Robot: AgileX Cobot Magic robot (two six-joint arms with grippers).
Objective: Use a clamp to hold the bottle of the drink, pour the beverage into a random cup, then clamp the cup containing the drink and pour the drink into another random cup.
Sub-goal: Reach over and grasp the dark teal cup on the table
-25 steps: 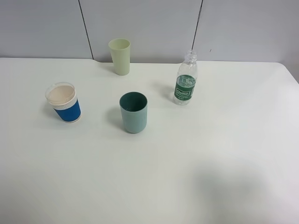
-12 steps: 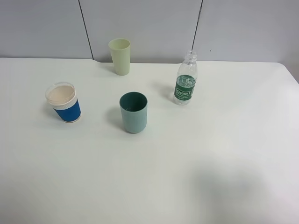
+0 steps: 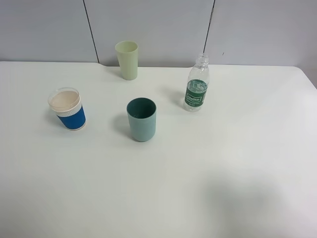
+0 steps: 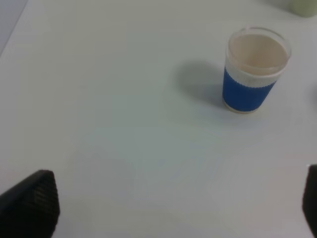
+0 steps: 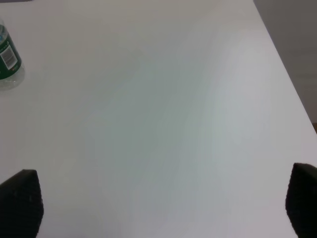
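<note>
Black-fingered left gripper [image 4: 171, 201] and right gripper [image 5: 161, 201], jaws wide apart and empty, angled down over the white table [image 3: 198, 173]

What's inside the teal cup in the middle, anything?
The teal cup shows only its dark inner wall, with no liquid or object visible. Its near wall hides the bottom, so I cannot confirm it is empty.

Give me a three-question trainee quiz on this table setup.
1. True or false: the bottle lies on its side.
2. Which cup stands farthest from the bottle? A) blue-sleeved cup B) teal cup C) pale green cup
3. Fill in: ___ cups stand upright on the table.
Key: 1 false, it stands upright; 2 A; 3 three.
</note>
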